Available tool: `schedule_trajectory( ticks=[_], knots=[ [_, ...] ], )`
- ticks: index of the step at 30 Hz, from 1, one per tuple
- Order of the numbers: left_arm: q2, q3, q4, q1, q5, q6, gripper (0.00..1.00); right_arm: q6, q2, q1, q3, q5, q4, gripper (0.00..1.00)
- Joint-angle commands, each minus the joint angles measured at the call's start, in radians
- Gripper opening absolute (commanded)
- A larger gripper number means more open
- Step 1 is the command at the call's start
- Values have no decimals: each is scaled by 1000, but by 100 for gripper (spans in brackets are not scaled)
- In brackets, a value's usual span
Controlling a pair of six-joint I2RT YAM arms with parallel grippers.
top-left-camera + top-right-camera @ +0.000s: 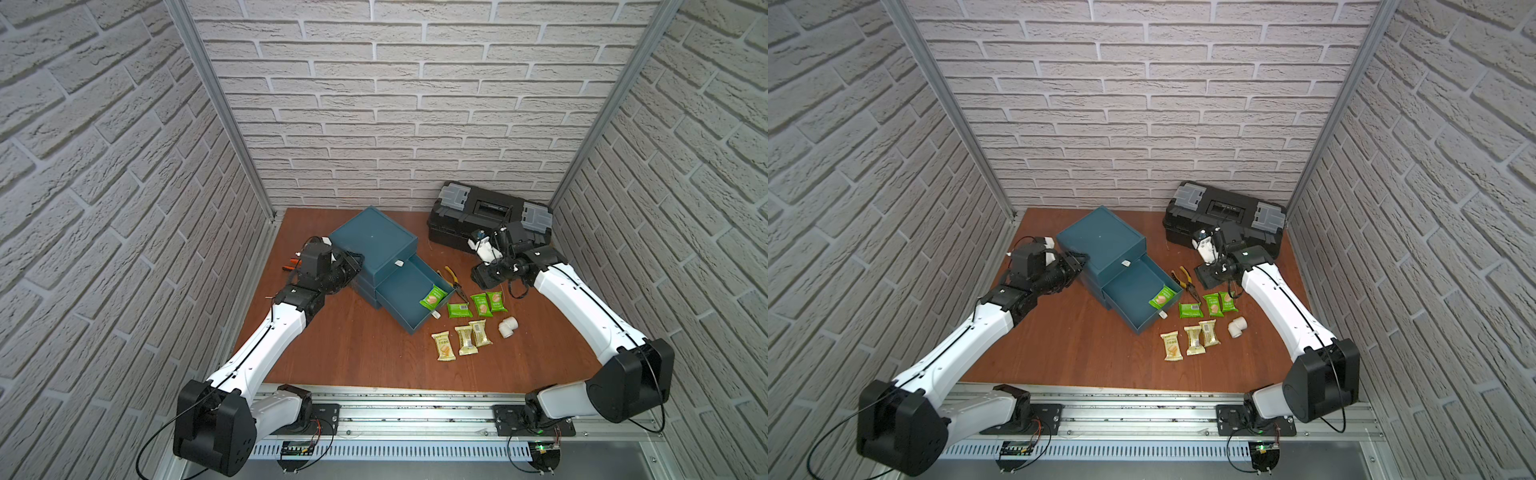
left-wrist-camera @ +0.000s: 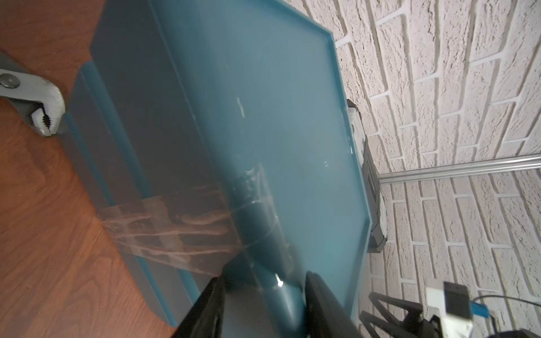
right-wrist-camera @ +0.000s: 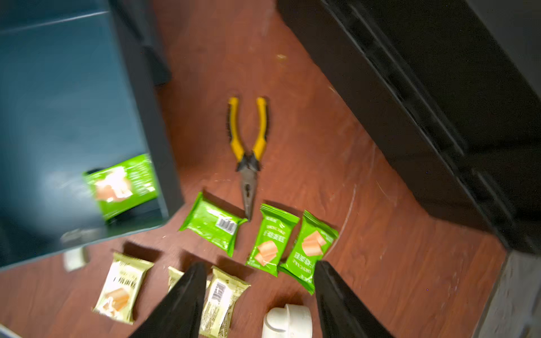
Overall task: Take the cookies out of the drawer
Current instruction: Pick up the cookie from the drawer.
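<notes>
The right end effector [image 3: 260, 264] is hanging with its fingers spread wide and nothing between them, low in the middle of the wrist frame, above the packets. The left end effector [image 2: 263, 278] is pinching a rounded edge of the teal cabinet [image 1: 374, 239], left of centre in both top views. I am guessing it is bracing the unit.

Six cookies are lying out on the desk [image 1: 353, 353], right of centre in both top views. Three green packets [image 1: 482, 304] are sitting in a row, and three gold packets [image 1: 465, 340] are sitting just below them in the frame. One last green cookie [image 1: 433, 297] is resting in the open drawer [image 1: 399, 291], leaning against its right-hand wall near the front corner. The rest of the drawer floor is looking bare, so I am judging the job nearly done, with that single packet left to lift out. The cabinet's other drawers are closed, so I cannot tell what they are holding.

Yellow-handled pliers [image 1: 455, 282] are lying between the drawer and the green row. A white pipe elbow [image 1: 508, 327] is sitting just right of the gold packets. A black toolbox [image 1: 490, 216] is standing at the desk's upper right, by the back wall.

The desk is showing reddish-brown wood grain. White brick-pattern walls [image 1: 395, 104] are closing in three sides, and a metal rail [image 1: 415, 411] is carrying both arms along the bottom of the frame.
</notes>
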Motion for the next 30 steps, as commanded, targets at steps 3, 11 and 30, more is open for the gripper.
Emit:
schedule_trajectory(
  ticks=[3,11,30],
  knots=[
    [24,-25,-117,11,-10,40,48,-296,24,133,75,-65,-88,63],
    [-6,10,-162,10,-42,83,56,-247,128,202,180,-47,-60,62],
    [191,608,-610,-325,-298,658,73,682,-298,172,-293,-61,160,55]
  ],
)
